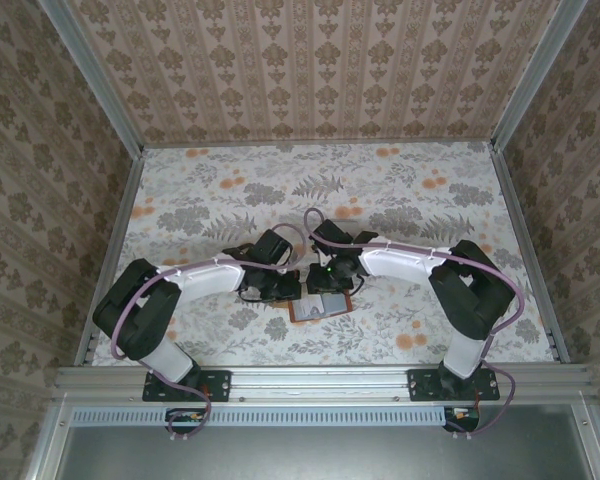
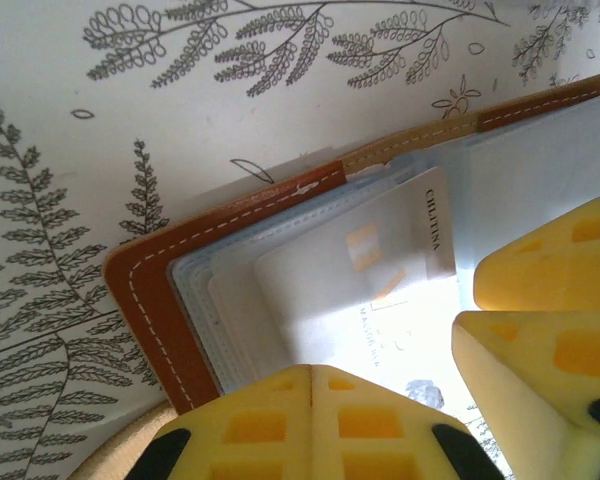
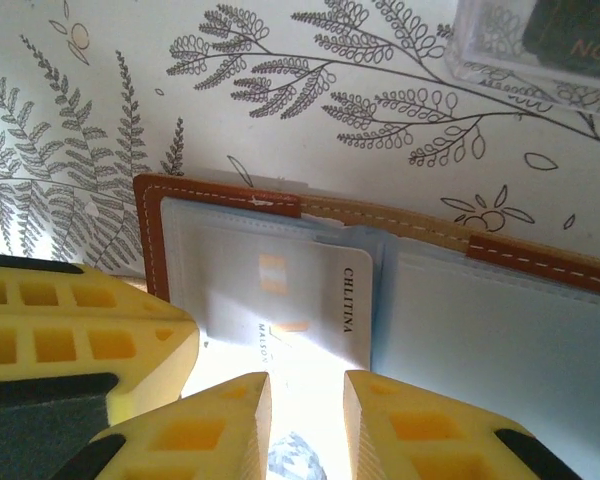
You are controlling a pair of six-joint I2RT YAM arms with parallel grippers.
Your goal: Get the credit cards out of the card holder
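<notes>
a cloth [image 1: 230,200] printed with grey fern fronds and small orange blossoms [image 1: 230,183] covers the whole table. in the right wrist view the print reads as fine line drawings of ferns [image 3: 310,60] on a white ground. a clear plastic tray [image 3: 480,55] lies flat on the cloth at that view's top right corner, cut off by the picture's edge. walls papered in a beige damask stripe [image 1: 320,70] close the table in at the back and on both sides. aluminium posts [image 1: 90,75] stand at the corners, and an aluminium rail [image 1: 320,378] runs along the near edge, with a dark grey panel [image 1: 320,450] in front of it.
</notes>
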